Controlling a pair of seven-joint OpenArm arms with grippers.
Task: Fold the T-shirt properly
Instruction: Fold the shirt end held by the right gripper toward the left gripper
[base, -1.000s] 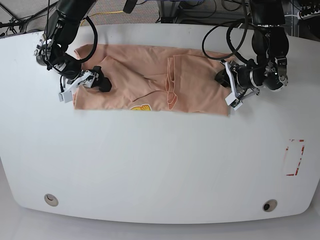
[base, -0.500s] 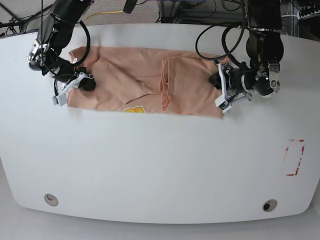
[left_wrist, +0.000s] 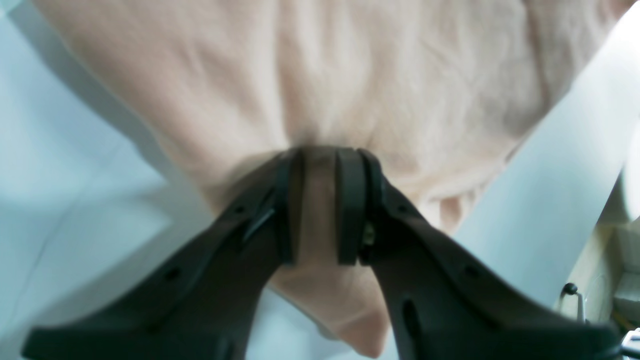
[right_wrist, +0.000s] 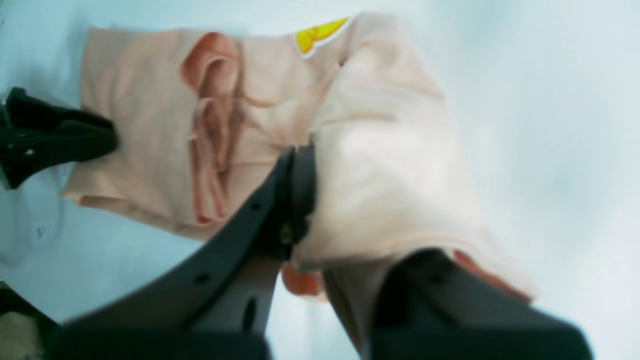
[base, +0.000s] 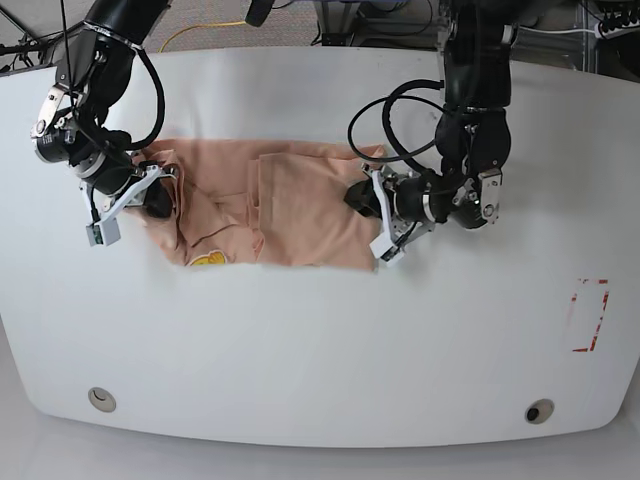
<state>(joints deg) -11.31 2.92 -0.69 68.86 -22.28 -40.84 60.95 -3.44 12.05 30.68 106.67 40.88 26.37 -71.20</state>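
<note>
The peach-pink T-shirt (base: 290, 205) lies bunched and creased on the white table (base: 320, 350), left of centre in the base view, with its yellow patch (base: 208, 261) at the near edge. My left gripper (base: 366, 203) is shut on the shirt's right end; in the left wrist view the gripper (left_wrist: 320, 160) pinches a fold of cloth (left_wrist: 350, 75) between its black pads. My right gripper (base: 155, 200) is shut on the shirt's left end. In the right wrist view the gripper (right_wrist: 317, 165) has cloth (right_wrist: 390, 165) draped over one finger, with the patch (right_wrist: 320, 32) beyond it.
A red-outlined rectangle (base: 588, 315) is marked on the table at the right. Two round holes (base: 100, 399) (base: 540, 411) sit near the front edge. Cables, one of them yellow (base: 205, 28), run behind the table's far edge.
The right gripper has shut on the shirt's left end. Both grippers have moved left and nearer in the base view, dragging the shirt left and bunching it narrower.
</note>
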